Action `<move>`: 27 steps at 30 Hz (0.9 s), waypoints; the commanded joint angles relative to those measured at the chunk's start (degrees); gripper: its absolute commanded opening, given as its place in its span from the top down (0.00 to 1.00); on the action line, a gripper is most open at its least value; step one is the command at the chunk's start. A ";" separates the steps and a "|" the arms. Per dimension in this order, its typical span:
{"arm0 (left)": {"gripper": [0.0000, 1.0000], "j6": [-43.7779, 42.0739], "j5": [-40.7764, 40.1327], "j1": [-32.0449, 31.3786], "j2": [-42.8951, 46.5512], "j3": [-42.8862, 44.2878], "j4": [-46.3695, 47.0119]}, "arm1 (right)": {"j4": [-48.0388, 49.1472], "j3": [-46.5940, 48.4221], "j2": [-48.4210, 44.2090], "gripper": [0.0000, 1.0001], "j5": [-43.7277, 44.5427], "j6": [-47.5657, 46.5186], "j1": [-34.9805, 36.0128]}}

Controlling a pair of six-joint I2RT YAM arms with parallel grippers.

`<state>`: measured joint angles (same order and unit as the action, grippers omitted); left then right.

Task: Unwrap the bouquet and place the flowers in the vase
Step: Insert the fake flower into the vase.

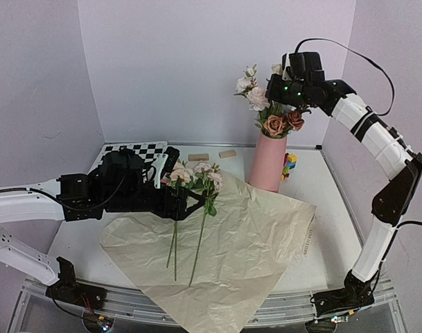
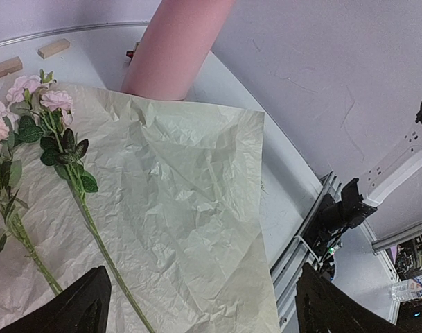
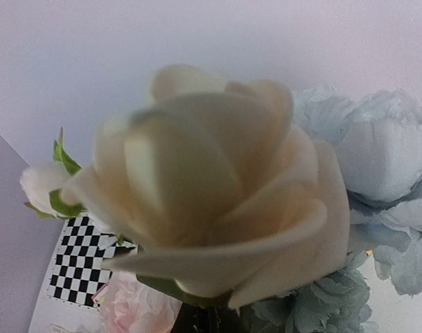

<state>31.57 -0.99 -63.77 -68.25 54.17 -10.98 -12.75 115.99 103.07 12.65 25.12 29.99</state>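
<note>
Right pincer [image 1: 278, 90] closed among blooms [image 1: 273, 125] above the vase [image 1: 268, 163]; left pincer [image 1: 179, 184], spread wide, should descend squarely over 3 pink-rose stems [image 1: 199, 246].

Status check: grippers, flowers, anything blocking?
Left gripper open over the paper. Right gripper shut among blooms in the vase; grip unclear. Three flower stems lie on paper. Nothing seen blocking.

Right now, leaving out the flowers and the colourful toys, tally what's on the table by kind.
Pink vase: 1
Paper sheet: 1
Wooden blocks: 2
Checkerboard: 1
Total: 5
</note>
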 commanded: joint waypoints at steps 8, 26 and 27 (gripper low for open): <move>0.06 -0.28 0.82 -0.22 0.40 0.80 1.57 | -0.61 -2.20 -2.82 0.87 4.70 -4.00 0.28; 0.06 0.24 0.29 -0.22 1.99 -0.40 1.58 | 0.20 -2.06 -14.99 0.32 -10.94 -1.92 0.28; 0.06 0.24 0.17 -0.22 2.02 -0.47 1.58 | 0.60 -3.59 -16.08 0.30 -13.48 -1.53 0.29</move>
<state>31.62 -1.02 -63.77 -68.17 53.86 -10.98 -14.48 116.16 92.52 6.89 21.88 30.15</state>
